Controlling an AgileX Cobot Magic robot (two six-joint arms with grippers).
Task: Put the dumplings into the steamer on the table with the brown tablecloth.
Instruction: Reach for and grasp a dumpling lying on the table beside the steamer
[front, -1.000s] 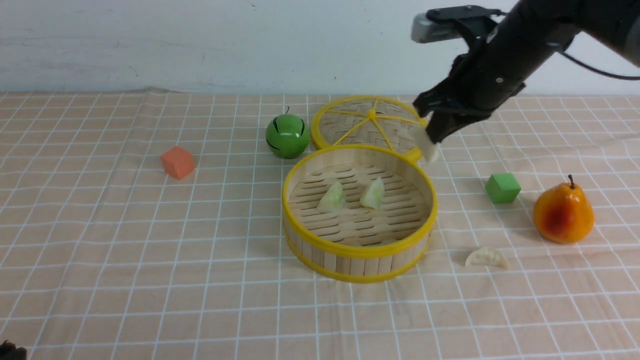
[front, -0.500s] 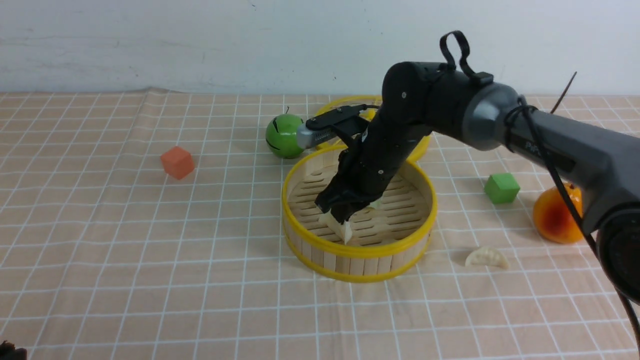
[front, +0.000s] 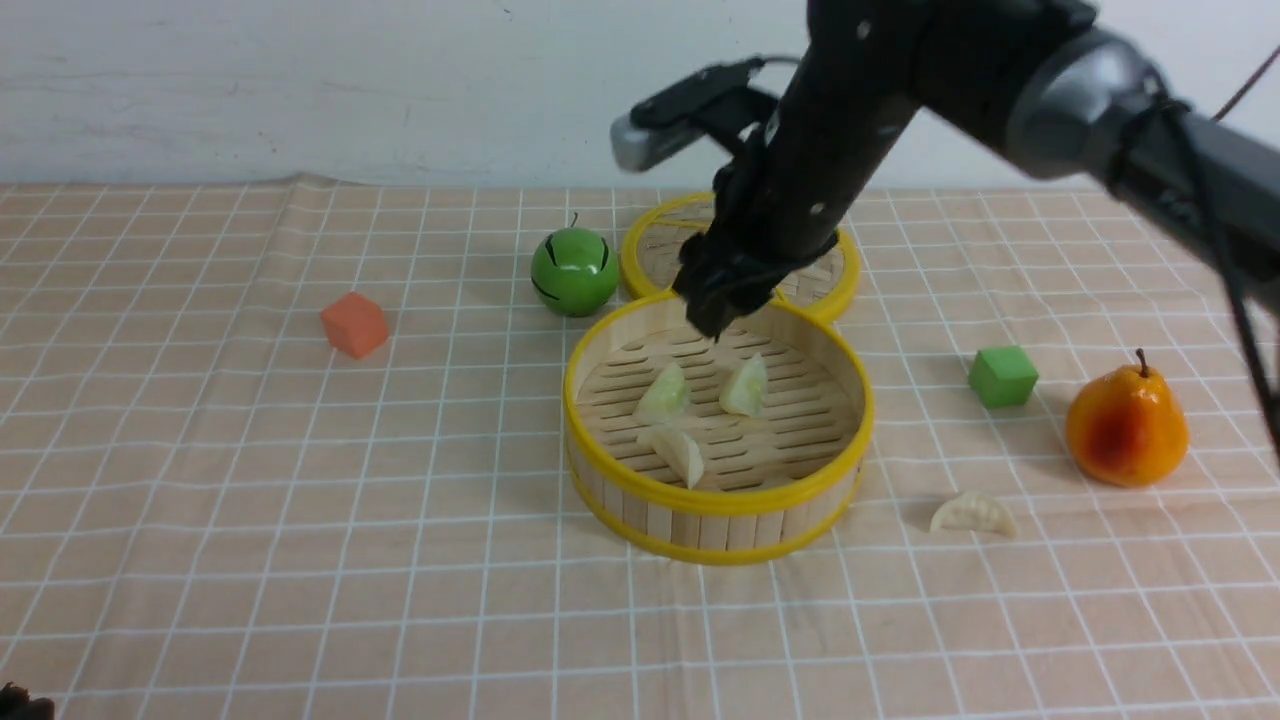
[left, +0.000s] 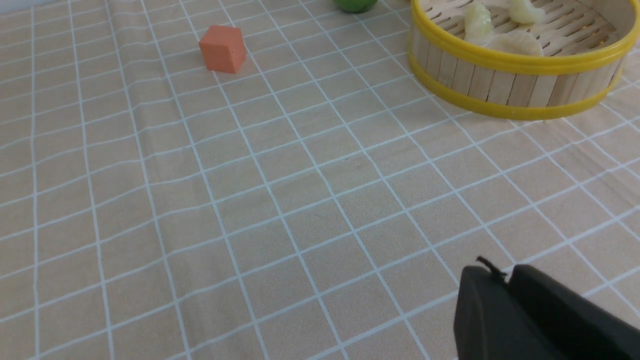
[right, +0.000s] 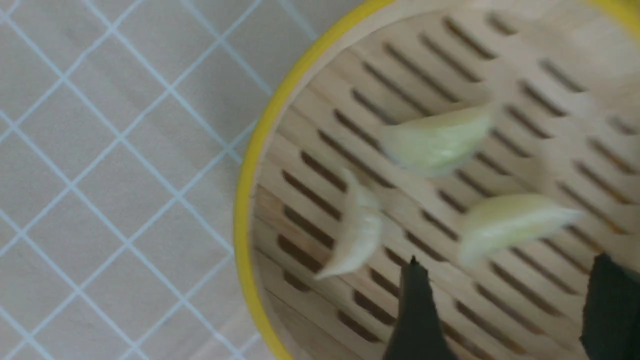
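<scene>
The steamer (front: 640, 490) stands mid-table on the brown tablecloth (front: 300, 500). Inside lie two pale green dumplings (front: 664, 394) (front: 746, 386) and one cream dumpling (front: 683, 455). A second cream dumpling (front: 972, 514) lies on the cloth right of the steamer. My right gripper (front: 715, 305) is open and empty, above the steamer's far rim. In the right wrist view its fingers (right: 415, 310) hang over the slatted floor near the three dumplings (right: 357, 232). My left gripper (left: 505, 275) is shut and empty, well above the cloth; the steamer (left: 505, 80) lies away from it.
A flat woven lid (front: 660, 250) with yellow spokes lies behind the steamer. A green apple (front: 573, 272) sits beside it. An orange cube (front: 355, 324) is at the left, a green cube (front: 1003, 376) and an orange pear (front: 1126, 430) at the right.
My right gripper carried the cream dumpling from over the lid down into the steamer, let it go, opened and rose toward the steamer's far rim. The dumpling now lies on the slats.
</scene>
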